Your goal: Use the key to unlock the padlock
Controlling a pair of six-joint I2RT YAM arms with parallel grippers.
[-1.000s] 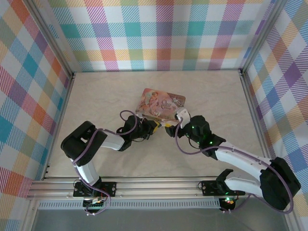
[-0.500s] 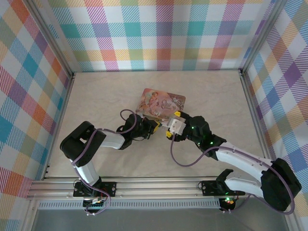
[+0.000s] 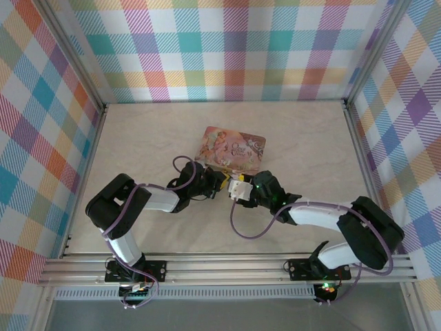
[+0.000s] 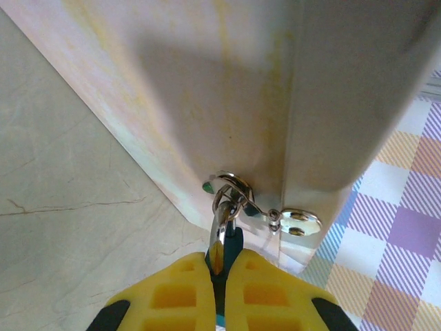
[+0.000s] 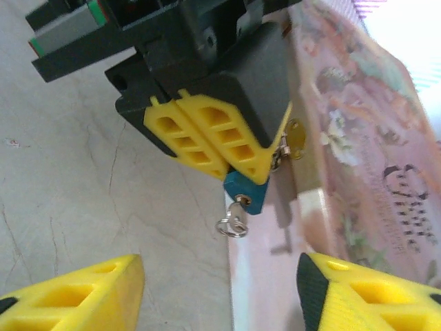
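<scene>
Left gripper point(image 5: 231, 172) clamps the padlock point(image 5: 244, 195); right gripper point(image 5: 220, 276) gapes just beyond it; closing off-centre could knock the key point(image 5: 234, 222) askew.

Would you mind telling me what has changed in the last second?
The right gripper moved from the near edge of the pink tin leftward and back toward the robot, ending open, close in front of the left gripper. The left gripper stayed shut on the padlock, and the pink tin kept its place.
</scene>
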